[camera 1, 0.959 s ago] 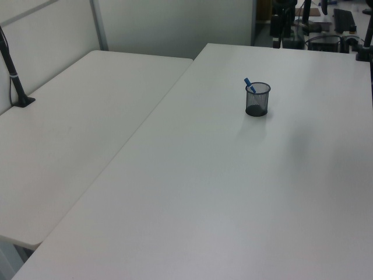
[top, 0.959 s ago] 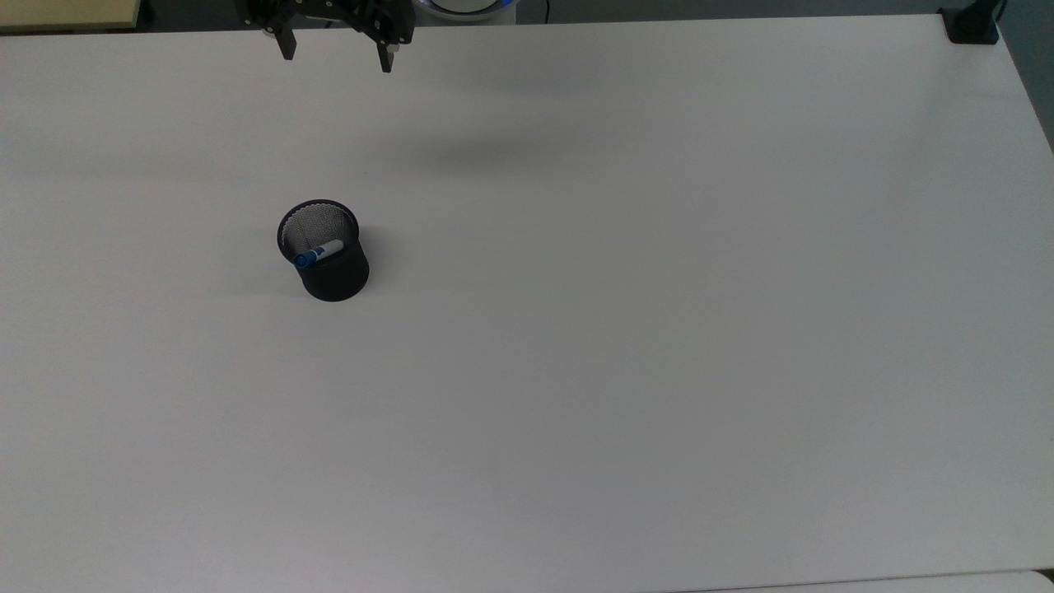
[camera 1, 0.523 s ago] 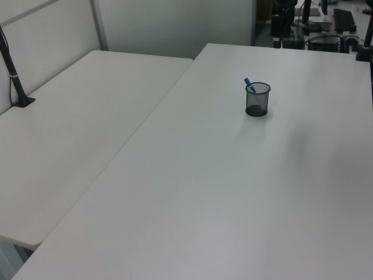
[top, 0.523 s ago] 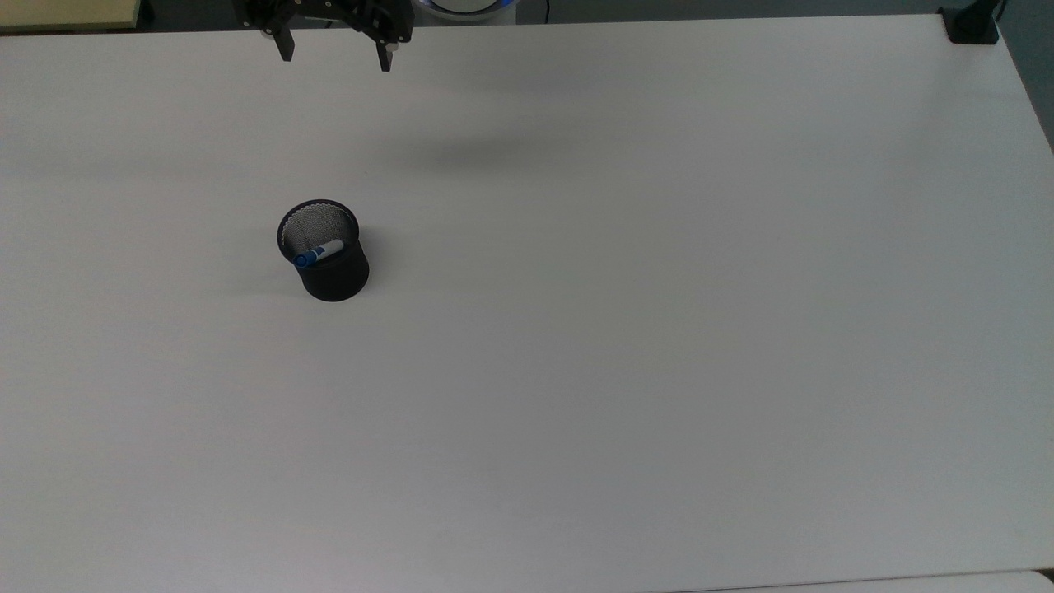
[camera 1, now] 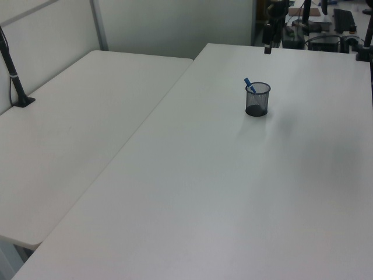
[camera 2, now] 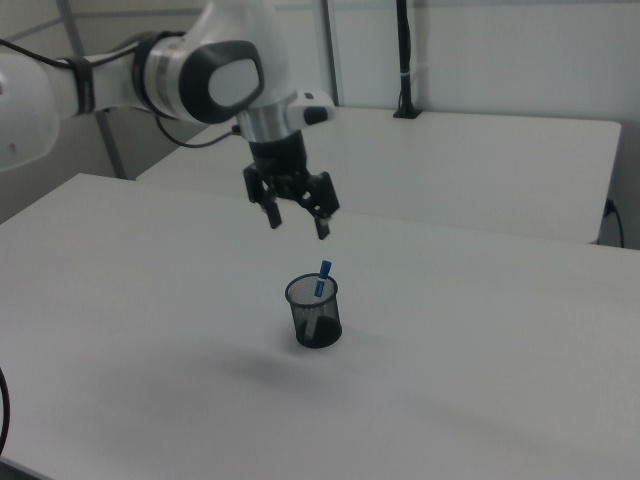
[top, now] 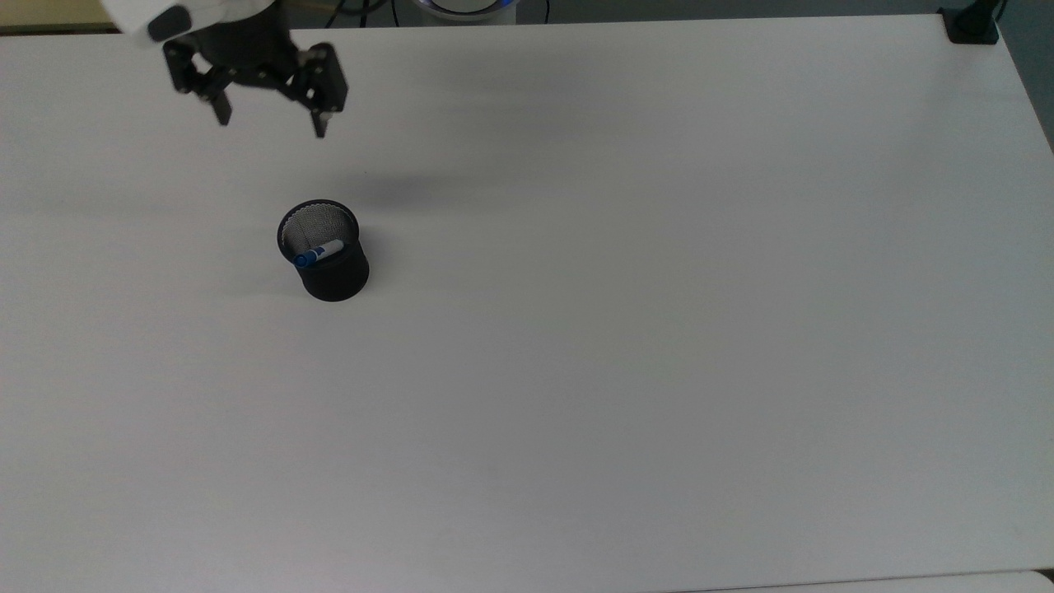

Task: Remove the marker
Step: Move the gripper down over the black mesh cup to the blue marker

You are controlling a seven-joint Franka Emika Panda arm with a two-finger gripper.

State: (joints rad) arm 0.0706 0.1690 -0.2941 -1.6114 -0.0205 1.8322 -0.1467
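A black mesh cup (top: 324, 250) (camera 1: 257, 99) (camera 2: 314, 311) stands upright on the white table (top: 626, 296). The marker (top: 319, 253) (camera 1: 249, 85) (camera 2: 321, 280), white with a blue cap, leans inside it with the capped end poking above the rim. My gripper (top: 270, 125) (camera 2: 297, 225) hangs open in the air above the table, fingers pointing down, nothing between them. In the top view it is up and left of the cup; in the right view it hovers above the cup, slightly left. One dark finger (camera 1: 267, 49) shows beyond the cup in the left view.
A second white table (camera 1: 70, 128) (camera 2: 480, 160) adjoins the work table. A black post (camera 1: 13, 76) (camera 2: 404, 60) is clamped to it. A black clamp (top: 972, 25) sits at the top view's upper right table corner. Equipment clutter (camera 1: 326, 26) lies beyond the far edge.
The gripper has moved from the table's far edge out over the table, down and left in the top view, closer to the cup. It stays open. Cup and marker have not moved.
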